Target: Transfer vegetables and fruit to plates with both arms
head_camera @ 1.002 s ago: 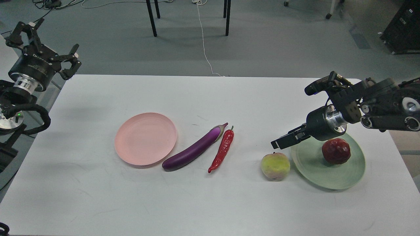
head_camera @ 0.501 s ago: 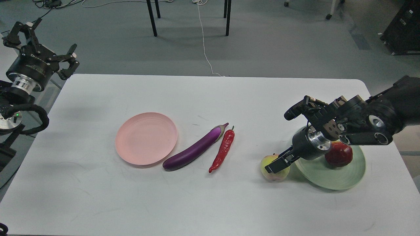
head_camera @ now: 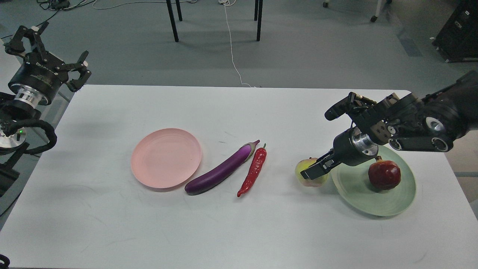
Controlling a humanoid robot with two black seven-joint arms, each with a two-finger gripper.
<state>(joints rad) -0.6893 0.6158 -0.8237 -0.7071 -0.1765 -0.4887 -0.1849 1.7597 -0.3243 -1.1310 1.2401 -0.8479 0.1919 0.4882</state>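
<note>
White rectangular tabletop (head_camera: 224, 231) with rounded far corners fills the lower part of the head view; surface matte, faint scuffs and scratches. Soft, diffuse shadows on it, light even, source not visible.

Beyond the far edge: grey-blue carpeted floor (head_camera: 317, 48). Four thin black metal furniture legs (head_camera: 172, 20) stand at top centre, casting a blurred shadow on the carpet. A thin white cable (head_camera: 231, 45) runs from the top edge down between the legs toward the tabletop's far edge. Tangle of black and white cables (head_camera: 71, 4) at top left. Dark boxy black cabinet (head_camera: 457, 33) at top right. Small castor wheels (head_camera: 373, 18) near the top edge, right of centre.
</note>
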